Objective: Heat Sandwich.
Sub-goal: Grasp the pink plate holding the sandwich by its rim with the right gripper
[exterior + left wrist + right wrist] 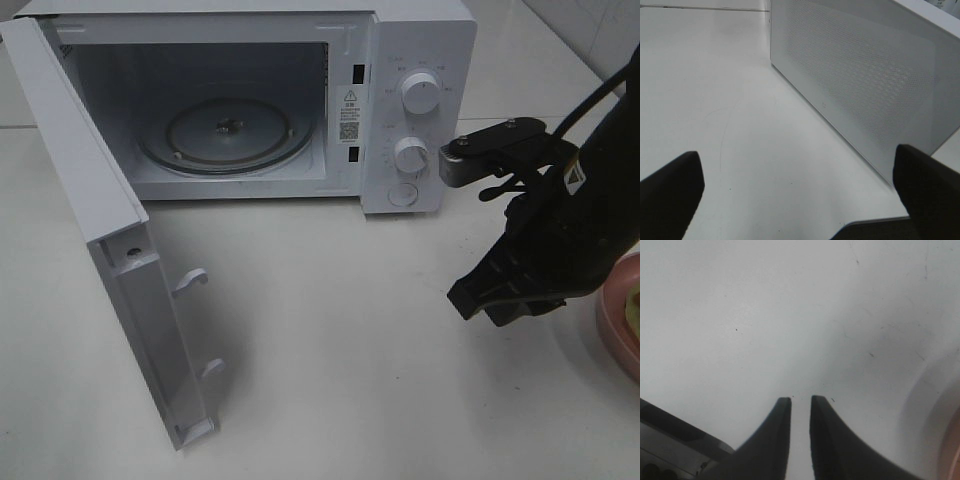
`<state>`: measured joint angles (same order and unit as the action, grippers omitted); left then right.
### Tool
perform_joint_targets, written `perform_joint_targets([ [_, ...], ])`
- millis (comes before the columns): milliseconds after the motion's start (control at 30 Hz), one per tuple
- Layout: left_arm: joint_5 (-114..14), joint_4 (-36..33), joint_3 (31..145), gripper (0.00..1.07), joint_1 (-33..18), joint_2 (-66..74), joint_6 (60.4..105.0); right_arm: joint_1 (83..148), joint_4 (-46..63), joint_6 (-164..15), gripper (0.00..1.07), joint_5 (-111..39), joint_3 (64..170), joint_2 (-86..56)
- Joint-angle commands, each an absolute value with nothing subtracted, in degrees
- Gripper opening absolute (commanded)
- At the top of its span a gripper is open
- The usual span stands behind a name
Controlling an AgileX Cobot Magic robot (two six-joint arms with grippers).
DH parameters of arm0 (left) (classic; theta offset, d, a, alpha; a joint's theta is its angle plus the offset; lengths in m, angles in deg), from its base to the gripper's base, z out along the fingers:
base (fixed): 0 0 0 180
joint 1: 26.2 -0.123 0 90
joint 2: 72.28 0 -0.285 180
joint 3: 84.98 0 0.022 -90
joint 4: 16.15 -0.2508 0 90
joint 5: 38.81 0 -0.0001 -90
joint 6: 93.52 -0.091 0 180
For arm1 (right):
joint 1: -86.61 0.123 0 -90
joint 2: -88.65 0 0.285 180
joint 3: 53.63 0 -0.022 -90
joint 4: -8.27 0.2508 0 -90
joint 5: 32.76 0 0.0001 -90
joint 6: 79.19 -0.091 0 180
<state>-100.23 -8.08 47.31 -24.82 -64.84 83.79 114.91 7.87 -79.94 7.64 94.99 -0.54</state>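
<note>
The sandwich (633, 308) is barely showing, just a sliver of pale yellow-green peeking in at the right edge of the high view, with the frame cutting off the rest. It's sitting on a pink plate (610, 325), off to the right front of the open microwave (420, 40), well apart from it. Can't tell how it's lying.

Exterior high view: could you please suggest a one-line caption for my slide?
Microwave stands open, its turntable bare, while the right pincer hovers near the pink plate.
</note>
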Motion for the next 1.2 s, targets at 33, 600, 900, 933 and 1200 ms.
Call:
perform_joint_targets([
  [33, -100.0, -7.62, 47.2, 0.97, -24.42, -65.75, 83.79, 114.68, 7.52, -81.49, 0.41, 9.53, 95.39, -0.94],
  [600, -100.0, -7.62, 47.2, 0.97, -24.42, -65.75, 83.79, 110.21, 5.12, -79.54, 1.0, 17.21, 95.39, -0.94],
  [900, -100.0, -7.62, 47.2, 0.97, -24.42, -65.75, 83.79, 103.34, 1.22, -80.11, 0.98, 19.96, 95.27, -0.89],
  [933, -100.0, -7.62, 47.2, 0.97, -24.42, -65.75, 83.79, 102.59, 1.1, -80.11, 0.97, 19.9, 95.27, -0.77],
  [1200, -100.0, -7.62, 47.2, 0.97, -24.42, -65.75, 83.79, 100.59, -0.39, -80.91, 0.96, 18.81, 94.87, -0.08],
])
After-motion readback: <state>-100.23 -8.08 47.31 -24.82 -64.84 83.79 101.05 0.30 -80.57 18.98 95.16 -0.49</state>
